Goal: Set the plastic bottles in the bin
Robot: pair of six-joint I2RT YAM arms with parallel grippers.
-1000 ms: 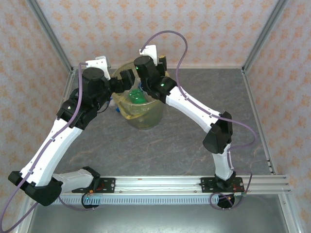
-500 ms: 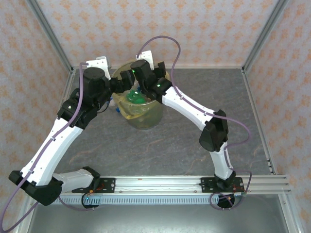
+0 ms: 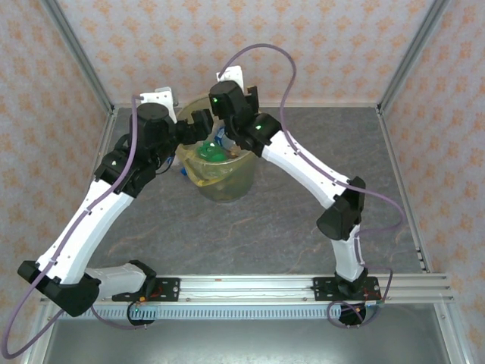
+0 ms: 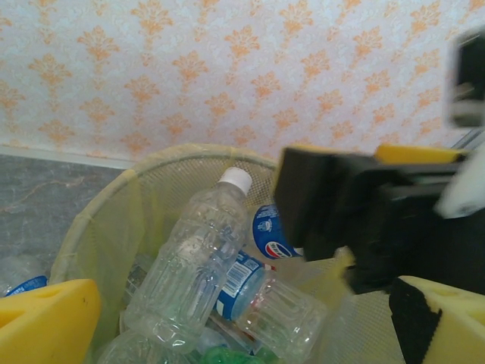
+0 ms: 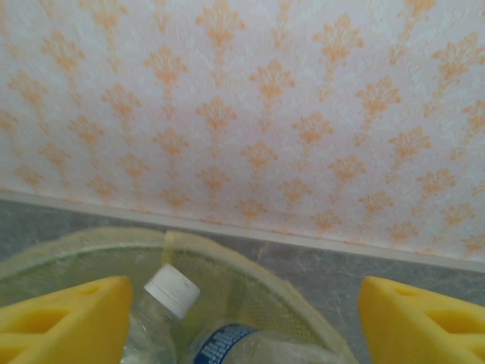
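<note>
Bottle [image 4: 21,279] lies stray on the table [image 3: 303,212] just left of the bin [image 3: 223,188], nearest the left gripper [image 4: 242,322], which hangs over the rim with jaws spread wide, empty. Other bottles [image 4: 189,265] fill the bin. The right gripper [image 5: 242,318] hovers above, jaws apart, empty.

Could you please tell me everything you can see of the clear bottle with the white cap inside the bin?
The white-capped bottle is clear, ribbed, slightly crumpled plastic. It looks empty, and its white screw cap is on. It lies tilted inside the bin, cap uppermost and pointing toward the far wall, resting on the other bottles piled beneath it. A blue-labelled bottle lies against its lower right side.
</note>
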